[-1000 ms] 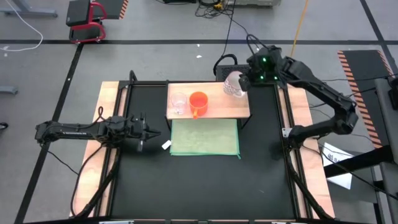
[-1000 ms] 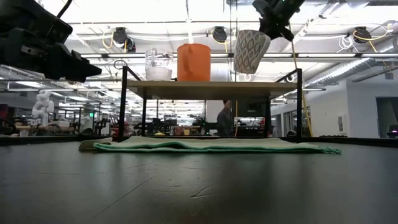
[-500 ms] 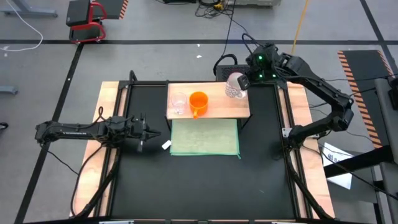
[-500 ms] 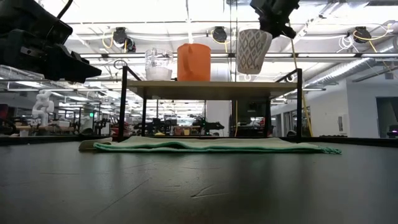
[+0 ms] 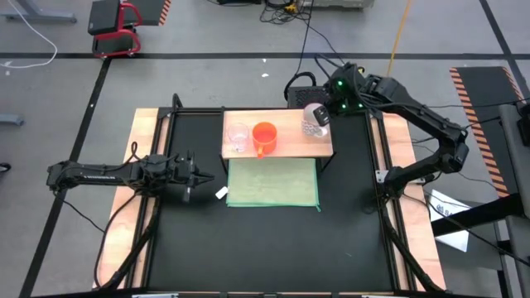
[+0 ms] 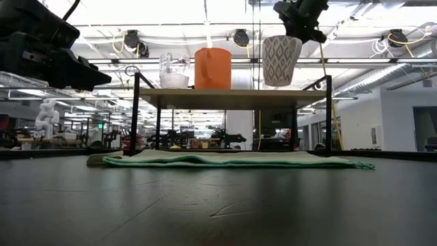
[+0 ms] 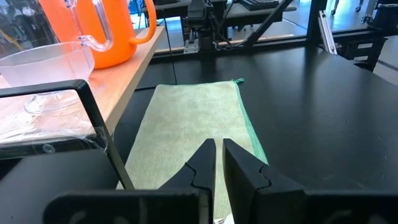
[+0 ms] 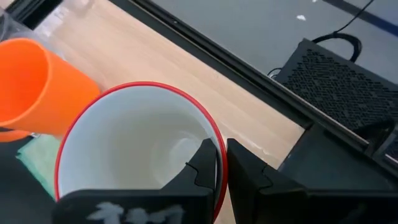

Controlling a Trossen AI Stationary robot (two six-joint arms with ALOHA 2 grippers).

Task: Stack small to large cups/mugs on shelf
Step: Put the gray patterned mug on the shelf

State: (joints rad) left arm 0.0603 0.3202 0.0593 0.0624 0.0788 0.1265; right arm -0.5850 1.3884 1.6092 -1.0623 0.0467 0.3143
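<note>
On the pale-wood shelf point(image 5: 286, 150) a clear cup point(image 5: 238, 136) stands at the left, with an orange handled mug point(image 5: 264, 135) beside it. Both rest on their bases point(image 6: 193, 87). A white patterned mug point(image 6: 280, 60) with a red rim hangs just over the shelf's right end, with my right gripper point(image 8: 222, 155) shut on it. My left gripper point(image 7: 219, 149) waits shut at the table's left, level, pointing toward the green mat point(image 5: 272, 184). My right gripper pinches the white mug's rim point(image 8: 214, 134), one finger point(image 8: 204, 167) inside the mug and the other point(image 8: 247, 174) outside its wall. The fingers slant down from the far right. The mug sits upright, its base a sliver above the shelf top.
The shelf stands on a black frame point(image 6: 135, 116) over the far end of the green mat. Narrow wooden strips point(image 5: 146, 157) run along the table's left and right sides. A black box point(image 8: 336, 81) sits beyond the table's far edge.
My right gripper has tipped further downward and shifted slightly toward the near edge over the shelf's right end. The white mug, tilted a second ago, now stands upright and sits a little lower, close over the shelf.
</note>
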